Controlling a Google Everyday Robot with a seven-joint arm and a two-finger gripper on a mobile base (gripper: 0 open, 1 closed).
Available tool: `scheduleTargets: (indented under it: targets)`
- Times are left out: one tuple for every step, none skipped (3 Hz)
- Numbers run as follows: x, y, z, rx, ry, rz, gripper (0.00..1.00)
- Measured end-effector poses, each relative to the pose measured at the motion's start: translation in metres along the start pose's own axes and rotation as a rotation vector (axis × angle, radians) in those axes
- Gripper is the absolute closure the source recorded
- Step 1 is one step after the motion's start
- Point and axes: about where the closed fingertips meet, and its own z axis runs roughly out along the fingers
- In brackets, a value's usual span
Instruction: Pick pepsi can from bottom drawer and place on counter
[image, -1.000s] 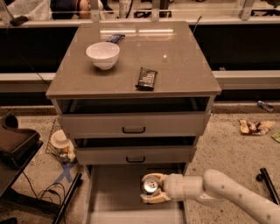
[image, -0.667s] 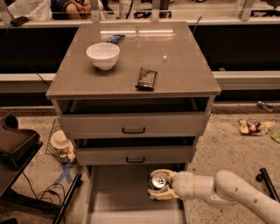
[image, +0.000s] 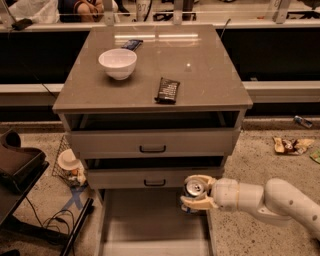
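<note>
My gripper (image: 196, 191) is shut on the pepsi can (image: 193, 190). The can's silver top faces up and its dark-blue side shows below the fingers. The white arm reaches in from the lower right. The can is held above the right side of the open bottom drawer (image: 150, 225), level with the middle drawer's front. The drawer's flat grey floor shows nothing else in it. The counter (image: 200, 70) is the glossy grey-brown top of the cabinet, above and behind the gripper.
On the counter stand a white bowl (image: 118, 62), a flat black snack packet (image: 167, 90) and a small dark packet (image: 132, 44) at the back. Two upper drawers with black handles (image: 152, 148) are slightly open. A chair (image: 17, 165) and cables lie at left. Litter (image: 291, 145) lies on the floor at right.
My gripper has lifted the can up and to the right, from inside the bottom drawer to the height of the middle drawer's front.
</note>
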Motion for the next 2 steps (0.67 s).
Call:
scheduleTargets:
  targets:
    - [-0.080, -0.047, -0.059, 0.088, 0.013, 0.036, 1.00]
    - [-0.137, -0.080, -0.096, 0.152, 0.036, 0.054, 1.00]
